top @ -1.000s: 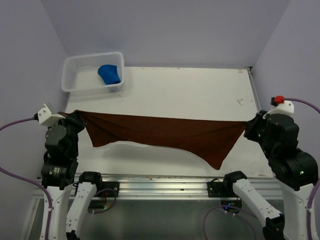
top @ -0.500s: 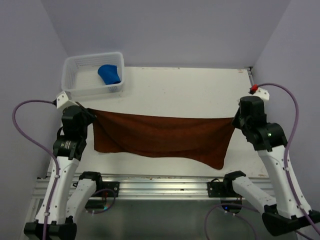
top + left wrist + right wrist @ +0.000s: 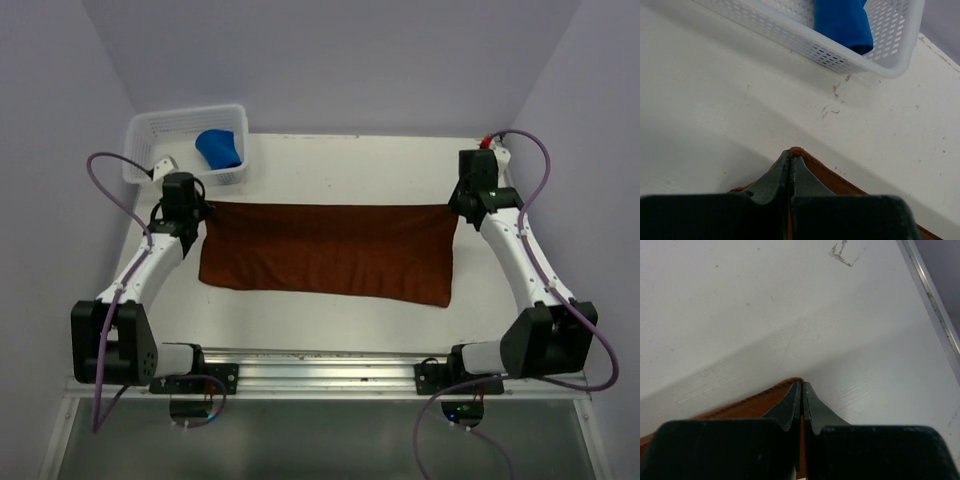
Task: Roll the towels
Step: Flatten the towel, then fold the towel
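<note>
A brown towel (image 3: 325, 250) is held stretched out over the middle of the white table (image 3: 350, 170). My left gripper (image 3: 197, 206) is shut on its far left corner; in the left wrist view the towel's edge (image 3: 822, 172) pokes out past the closed fingertips (image 3: 791, 155). My right gripper (image 3: 455, 207) is shut on the far right corner, and the towel's hem (image 3: 747, 402) shows beside its fingertips (image 3: 801, 386). A rolled blue towel (image 3: 220, 148) lies in the white basket (image 3: 150, 165).
The white basket stands at the far left corner of the table, just beyond my left gripper; it also shows in the left wrist view (image 3: 890, 62). A metal rail (image 3: 320, 355) runs along the near table edge. Purple walls close in on both sides.
Both arms have reached forward and lowered the towel. It hung sagging between the grippers near the front edge; now it is stretched out farther back, its far edge still held up off the table.
</note>
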{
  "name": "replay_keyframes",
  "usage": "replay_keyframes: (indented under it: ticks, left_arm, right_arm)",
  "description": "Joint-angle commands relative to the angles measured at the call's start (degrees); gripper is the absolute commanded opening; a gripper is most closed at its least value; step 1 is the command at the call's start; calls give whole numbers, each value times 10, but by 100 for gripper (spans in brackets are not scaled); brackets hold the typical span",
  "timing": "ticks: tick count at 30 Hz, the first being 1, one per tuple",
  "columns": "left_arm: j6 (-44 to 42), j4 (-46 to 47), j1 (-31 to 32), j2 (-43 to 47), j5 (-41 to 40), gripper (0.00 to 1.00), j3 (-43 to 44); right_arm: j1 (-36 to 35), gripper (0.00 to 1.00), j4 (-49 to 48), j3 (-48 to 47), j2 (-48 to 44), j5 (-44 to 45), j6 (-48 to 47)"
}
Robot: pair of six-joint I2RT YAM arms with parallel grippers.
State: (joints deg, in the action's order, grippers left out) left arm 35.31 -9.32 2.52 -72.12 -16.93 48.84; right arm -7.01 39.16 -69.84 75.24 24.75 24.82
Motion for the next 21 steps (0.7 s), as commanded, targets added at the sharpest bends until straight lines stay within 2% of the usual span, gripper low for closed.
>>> replay_keyframes:
  ticks: [1, 9, 14, 21]
  left_arm:
    - [-9, 118, -18, -55, 26, 0, 53]
    - [-42, 197, -25, -163, 76, 0, 97]
    - [-62, 231, -25, -170, 95, 0, 79]
    - [-65, 239, -25, -152, 75, 0, 28]
  right_arm:
    - [35, 0, -83, -41, 42, -47, -12]
    - [45, 0, -121, -90, 148, -95, -36]
    - [45, 0, -128, -83, 148, -95, -44]
    - [45, 0, -125, -33, 119, -89, -43]
